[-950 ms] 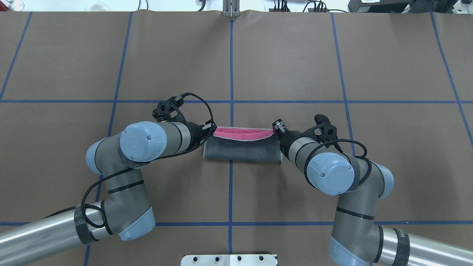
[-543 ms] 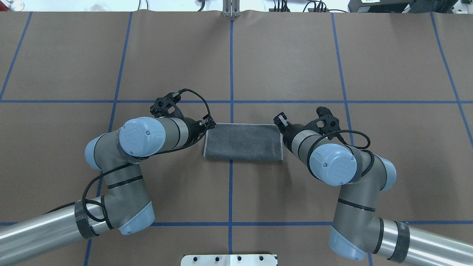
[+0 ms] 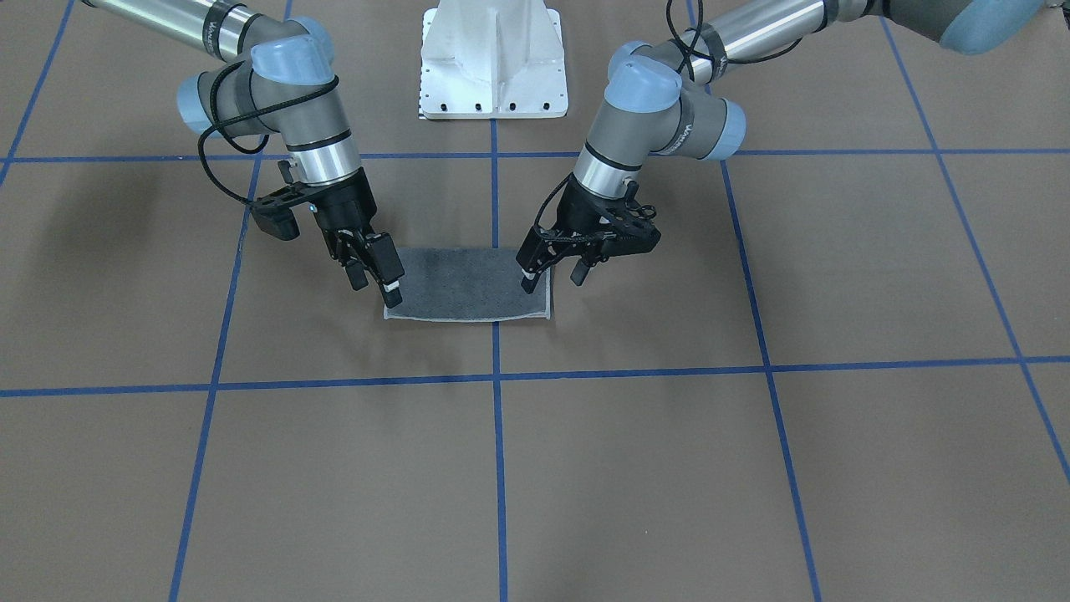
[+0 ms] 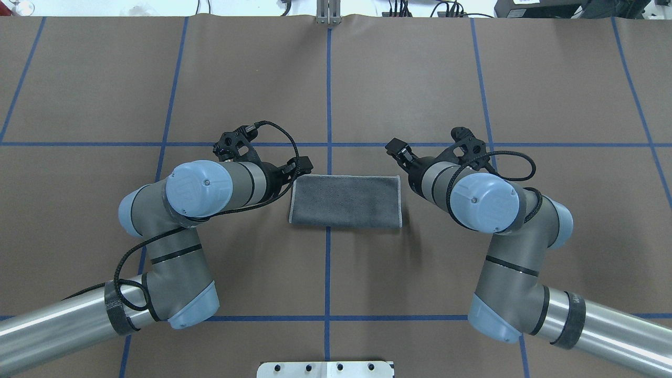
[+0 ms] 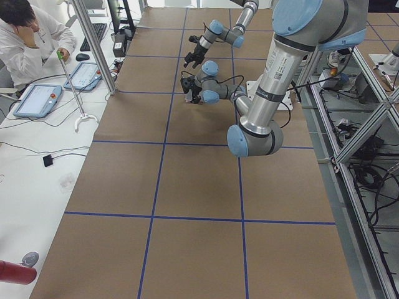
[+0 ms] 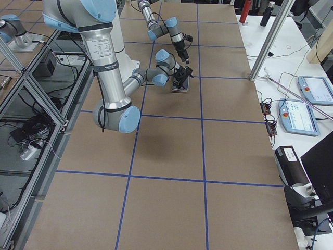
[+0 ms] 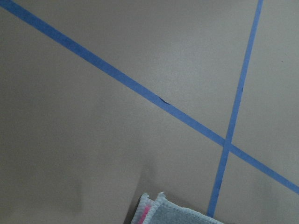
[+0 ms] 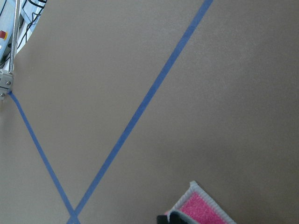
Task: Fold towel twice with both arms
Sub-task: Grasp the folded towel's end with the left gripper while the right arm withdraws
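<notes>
From overhead, nearest the base, we see the left arm (image 4: 199, 189) and right arm (image 4: 483, 202) bent inward on either side of the towel (image 4: 345, 201). The towel lies flat on the worktop (image 4: 420, 79), folded to a rectangle with its dark grey face up, straddling a blue tape line (image 4: 329, 94).

That view hides the fingertips, but the front view shows them. The left fingers (image 3: 529, 276) are spread and hold nothing, with one tip over the towel's end and the other out beyond it. The nearer tip does not touch the cloth. The right fingers (image 3: 389, 280) are likewise apart and empty at the other end.

Only the wrist cameras show us pink: the left one a sliver between the layers at a corner, the right one a broader patch inside the light edging.

Farther off, the left side view takes in a seated person (image 5: 28, 43) beyond the worktop's edge.
</notes>
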